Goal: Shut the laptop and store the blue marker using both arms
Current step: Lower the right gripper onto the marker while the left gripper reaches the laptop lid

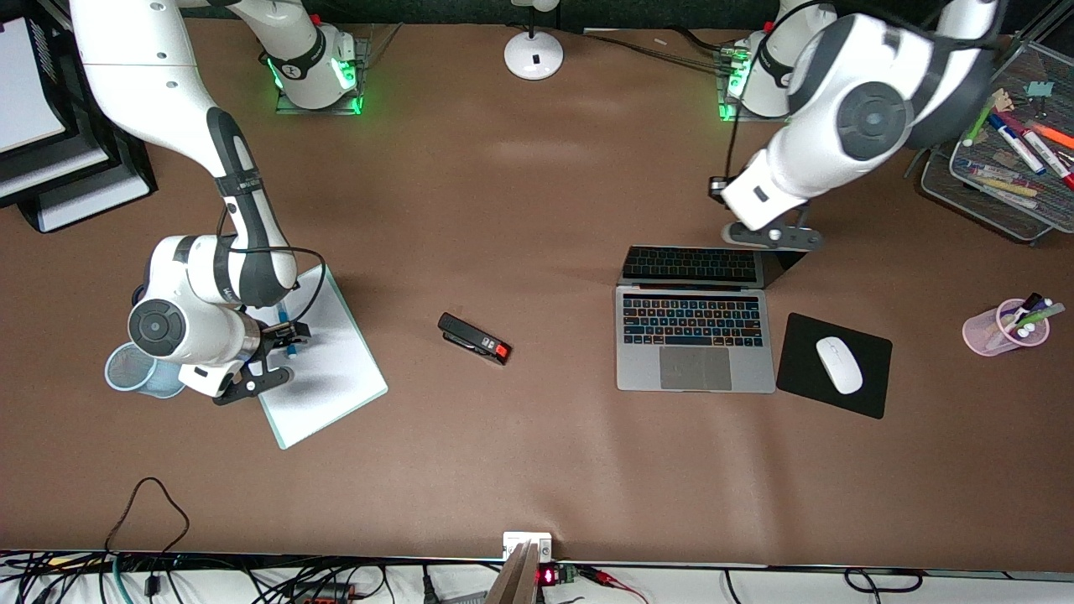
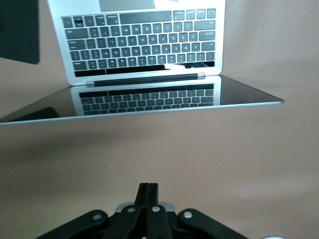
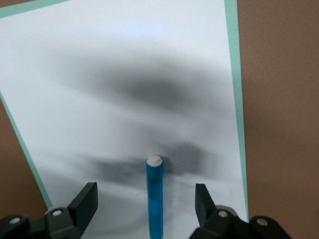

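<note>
- We are seeing the right gripper [image 3: 145, 204] hanging over a white sheet with a green edge [image 1: 323, 369] near the right arm's end of the table, with its fingers [image 3: 84, 201] spread wide apart.
- We are finding the blue marker [image 3: 155, 195] lying on that sheet between the spread fingers, touching neither one, its whitish end pointing away from the gripper.
- A pale blue mesh cup [image 1: 134, 369] is standing just beside the sheet, closer still to the right arm's end.
- A black stapler [image 1: 474, 339] is lying between the sheet and the laptop [image 1: 693, 335].
- The laptop is sitting open toward the left arm's end, keys lit, with a black mouse pad [image 1: 833, 365] and white mouse [image 1: 839, 364] beside it.
- We are seeing the left gripper [image 2: 148, 191] hovering just above the top edge of the laptop's screen, its fingers pressed together on nothing.
</note>
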You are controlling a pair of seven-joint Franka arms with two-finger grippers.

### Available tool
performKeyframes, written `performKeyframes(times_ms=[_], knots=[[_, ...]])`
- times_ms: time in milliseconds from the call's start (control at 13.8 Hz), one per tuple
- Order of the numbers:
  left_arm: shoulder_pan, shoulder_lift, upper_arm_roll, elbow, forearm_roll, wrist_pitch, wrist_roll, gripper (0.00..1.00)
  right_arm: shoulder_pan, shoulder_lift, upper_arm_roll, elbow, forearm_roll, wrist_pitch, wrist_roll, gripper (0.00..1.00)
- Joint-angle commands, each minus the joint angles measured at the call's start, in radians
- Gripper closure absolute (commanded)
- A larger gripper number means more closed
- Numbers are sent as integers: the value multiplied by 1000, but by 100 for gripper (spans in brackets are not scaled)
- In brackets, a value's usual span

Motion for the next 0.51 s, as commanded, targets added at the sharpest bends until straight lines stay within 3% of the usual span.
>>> performKeyframes(times_ms=[0, 433], knots=[[14, -48, -30, -126, -11, 115, -14, 100, -6, 19, 2, -3, 24, 37, -27, 19], [11, -34, -44, -200, 5, 259, -20, 100, -19, 28, 2, -4, 24, 34, -85, 33]])
